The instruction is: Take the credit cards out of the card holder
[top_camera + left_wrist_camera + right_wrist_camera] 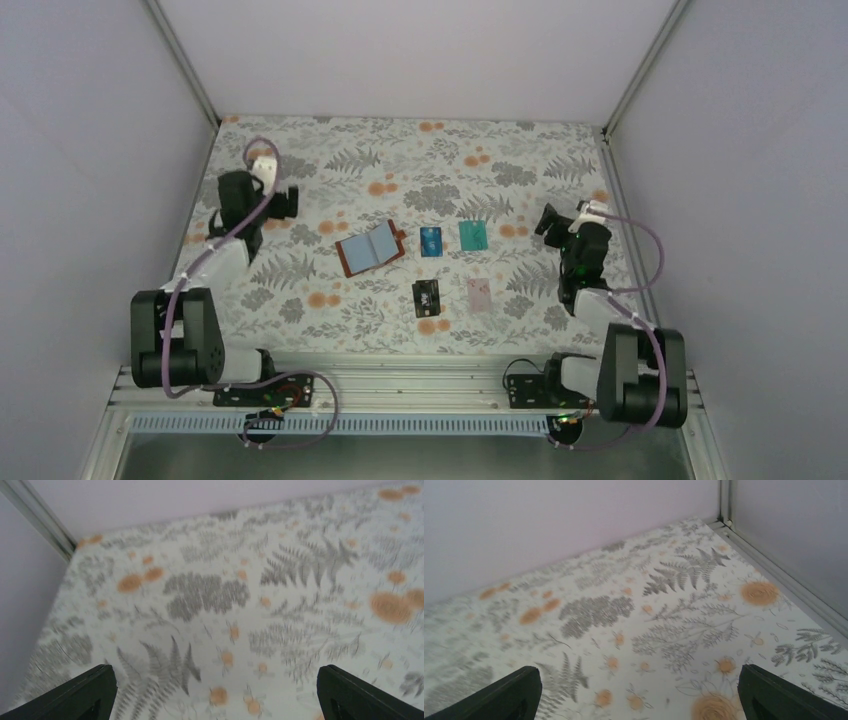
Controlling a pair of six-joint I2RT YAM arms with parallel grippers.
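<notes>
The card holder [369,248] lies open in the middle of the table, brown outside with blue-grey pockets. To its right lie the credit cards: a blue one [431,241], a teal one [473,235], a black one [427,297] and a pale pink one [479,293]. My left gripper [284,200] hangs open at the far left, well away from the card holder. Over by the table's right edge my right gripper [548,222] is open too. Both wrist views show only patterned cloth between wide-apart fingers [80,695] [509,692].
A floral cloth [400,160] covers the table. Pale walls enclose it on the left, back and right, with metal corner posts [190,65]. A metal rail [400,385] carrying both arm bases runs along the near edge.
</notes>
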